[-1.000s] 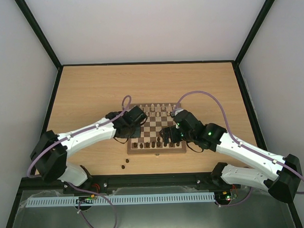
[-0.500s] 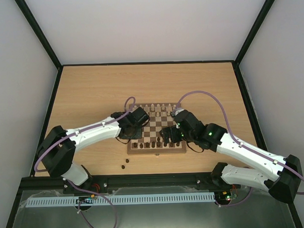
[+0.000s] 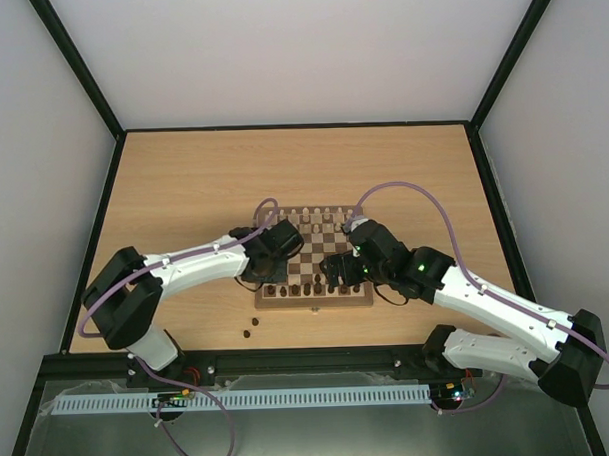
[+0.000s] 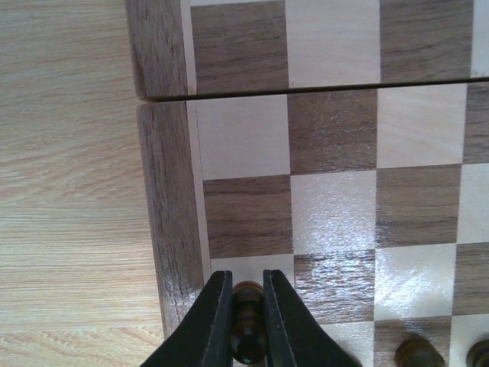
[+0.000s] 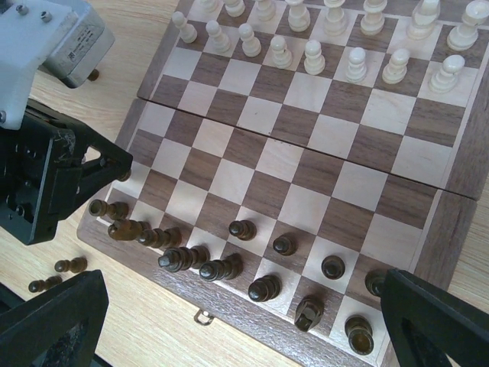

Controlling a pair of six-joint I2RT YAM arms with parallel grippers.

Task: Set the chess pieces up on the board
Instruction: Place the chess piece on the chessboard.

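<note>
Board (image 5: pixel 283 160): it is lying flat on the wooden surface (image 3: pixel 183 192), between my two arms, with its small metal clasp (image 5: pixel 202 316) facing my bases.
Left claw (image 4: pixel 245 284): I am pinching it narrow on a dark piece (image 4: pixel 248 330). My two black fingers (image 4: pixel 210 329) are pressing its sides, and it is sitting upright between them.
Held piece, place: it is hanging over the pale square just inside the board's left rim, on the half nearest my bases. Whether its foot is touching that square I cannot tell.
Right claw (image 5: pixel 241 281): I am keeping it spread wide and gripping nothing. It is hovering above the near right part of the board, with its fingers framing the dark rows below.
Cream pieces (image 5: pixel 313 55): they are standing upright in two full rows along the far edge of the board.
Dark pieces (image 5: pixel 263 288): they are occupying the two near rows with gaps between them. Those toward the right are standing upright. Several at the left end are looking tipped over, though the wide lens is making that hard for me to judge.
Loose dark pieces (image 5: pixel 69 265): two are lying on the surface just off the board's near left corner, clear of the rim and close to each other.
</note>
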